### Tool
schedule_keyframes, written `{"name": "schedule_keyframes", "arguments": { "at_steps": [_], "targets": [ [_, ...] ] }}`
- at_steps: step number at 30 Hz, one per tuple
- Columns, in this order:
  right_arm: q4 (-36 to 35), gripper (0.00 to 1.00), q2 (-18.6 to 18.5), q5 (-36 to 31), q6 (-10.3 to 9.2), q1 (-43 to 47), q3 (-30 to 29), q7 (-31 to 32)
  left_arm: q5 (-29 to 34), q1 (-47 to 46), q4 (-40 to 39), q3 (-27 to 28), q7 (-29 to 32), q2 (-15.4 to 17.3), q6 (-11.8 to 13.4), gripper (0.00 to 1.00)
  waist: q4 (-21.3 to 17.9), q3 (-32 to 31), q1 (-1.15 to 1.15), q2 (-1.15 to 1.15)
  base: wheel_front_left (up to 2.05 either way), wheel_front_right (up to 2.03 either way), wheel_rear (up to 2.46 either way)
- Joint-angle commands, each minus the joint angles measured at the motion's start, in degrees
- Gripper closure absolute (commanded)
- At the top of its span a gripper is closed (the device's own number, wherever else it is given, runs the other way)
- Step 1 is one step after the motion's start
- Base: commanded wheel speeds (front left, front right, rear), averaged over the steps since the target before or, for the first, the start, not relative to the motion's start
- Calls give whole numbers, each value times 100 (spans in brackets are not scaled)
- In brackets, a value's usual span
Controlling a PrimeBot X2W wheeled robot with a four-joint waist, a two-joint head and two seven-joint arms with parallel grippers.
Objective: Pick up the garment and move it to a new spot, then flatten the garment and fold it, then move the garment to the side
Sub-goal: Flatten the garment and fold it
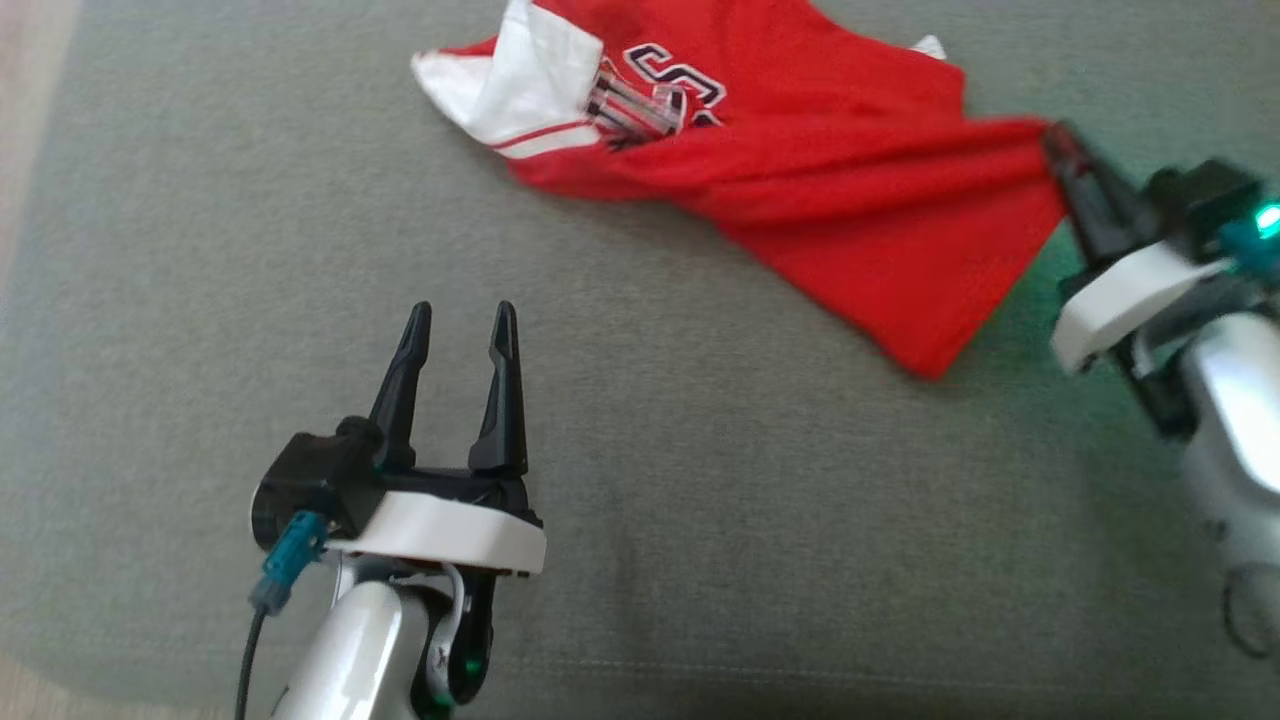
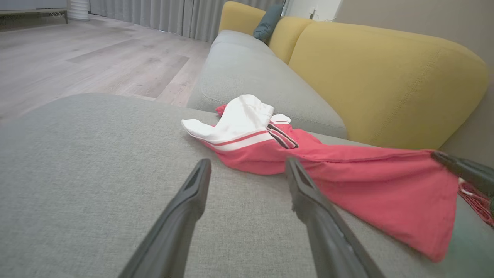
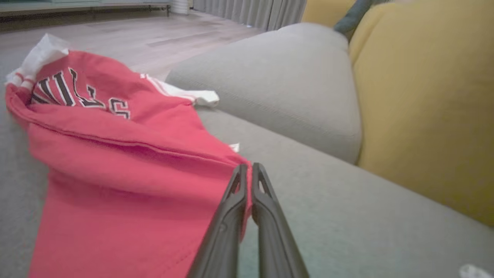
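The garment [image 1: 820, 170], a red jersey with white sleeves and black lettering, lies crumpled across the grey sofa seat [image 1: 300, 200]. My right gripper [image 1: 1058, 140] is shut on its red edge at the right, and the cloth rises in taut folds toward the pinch. In the right wrist view the two fingers press together on the red cloth [image 3: 154, 173] at the gripper [image 3: 249, 168]. My left gripper [image 1: 461, 315] stands open over bare cushion, well short of the garment [image 2: 347, 181]. From the left wrist, its tips [image 2: 247, 170] point at the white sleeve [image 2: 239, 119].
Yellow back cushions [image 2: 386, 77] rise behind the seat. A second grey seat cushion [image 3: 285, 77] lies beyond the garment. A scrap of red mesh [image 2: 476, 200] shows at the right edge of the left wrist view. Wooden floor [image 2: 77, 58] lies past the sofa's edge.
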Motion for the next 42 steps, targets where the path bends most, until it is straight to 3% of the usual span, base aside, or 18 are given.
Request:
{"name": "schedule_keyframes", "arguments": {
  "at_steps": [1,6,10,17,22,31,32,34,35,36,42],
  "targets": [
    [-265,100,-125,-113,37,-194,-80,-100,66,-146,-176,200,-45,32,-10,0,-105,-27,0,0,0,0,0],
    [-720,100,-153,-481,37,-241,-406,-251,114,-159,-160,222,-45,32,-33,0,-333,-60,0,0,0,0,0],
    [-1234,100,-106,-603,37,-10,-306,-246,156,-163,-147,243,-45,32,-45,0,-496,-85,0,0,0,0,0],
    [-2212,100,-27,-424,37,1036,29,-29,197,-154,-138,318,-45,32,-76,0,-671,-102,0,0,0,0,0],
    [-2840,100,287,-324,37,2047,275,130,232,-152,-139,388,-45,32,-87,0,-789,-102,0,0,0,0,0],
    [-2810,100,683,-371,37,2807,961,195,251,-165,-82,460,-45,32,-140,0,-842,-167,0,0,0,0,0],
    [-2736,88,694,-388,37,2822,1007,184,251,-162,-75,458,-45,32,-144,0,-835,-180,0,0,0,0,0],
    [-2582,50,712,-386,37,2849,1074,172,250,-148,-63,451,-45,32,-149,0,-813,-216,0,0,0,0,0],
    [-2523,14,723,-379,37,2857,1090,146,251,-138,-59,449,-45,32,-148,0,-802,-234,0,0,0,0,0],
    [-2466,0,736,-342,37,2869,1102,135,251,-126,-56,447,-45,32,-146,0,-792,-250,0,0,0,0,0],
    [-2445,0,760,-114,37,2974,785,-96,230,-27,-11,476,-45,32,-145,0,-761,-396,0,0,0,0,0]
  ]
}}
